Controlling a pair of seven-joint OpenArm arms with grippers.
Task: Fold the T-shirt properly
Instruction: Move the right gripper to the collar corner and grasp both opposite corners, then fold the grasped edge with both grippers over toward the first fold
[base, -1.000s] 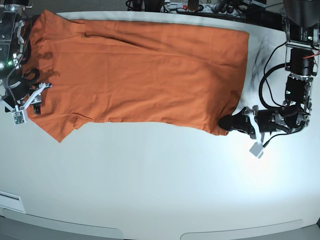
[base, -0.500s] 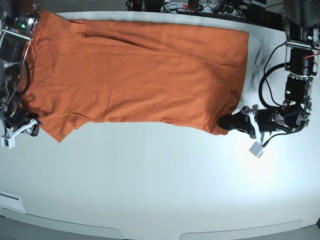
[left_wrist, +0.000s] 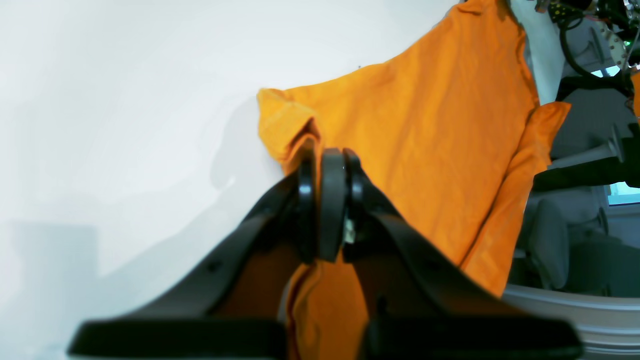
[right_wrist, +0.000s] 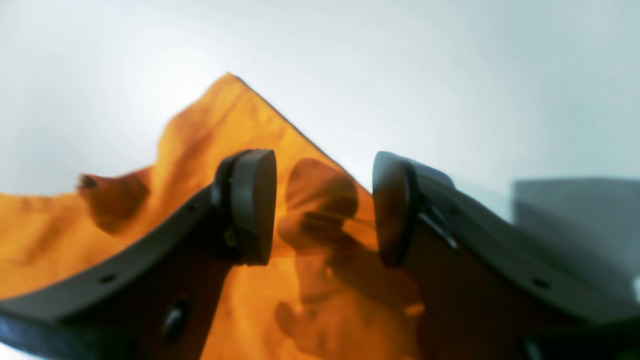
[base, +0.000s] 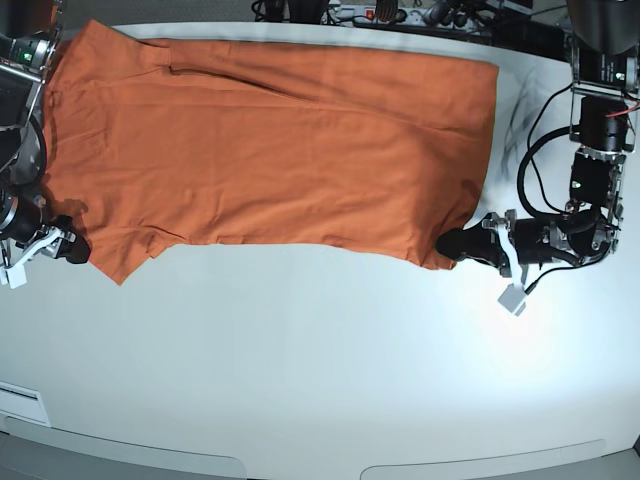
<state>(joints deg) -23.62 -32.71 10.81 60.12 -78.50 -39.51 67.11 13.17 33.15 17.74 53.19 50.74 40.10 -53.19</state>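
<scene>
The orange T-shirt (base: 270, 150) lies spread flat across the far half of the white table (base: 320, 370), folded lengthwise. My left gripper (base: 450, 245) is at the shirt's near right hem corner; in the left wrist view (left_wrist: 325, 200) its jaws are shut on a pinch of the orange fabric (left_wrist: 425, 150). My right gripper (base: 75, 250) is at the shirt's near left sleeve corner; in the right wrist view (right_wrist: 325, 210) its jaws stand open with the orange sleeve point (right_wrist: 235, 130) between and beneath them.
Cables and equipment (base: 400, 12) line the table's far edge. The left arm's cabling (base: 535, 170) loops at the right edge. A white label (base: 22, 403) sits at the near left edge. Bare white tabletop fills the near half.
My right gripper has swung from beside the shirt's left edge down to the near left sleeve corner. The left gripper and the shirt have not moved.
</scene>
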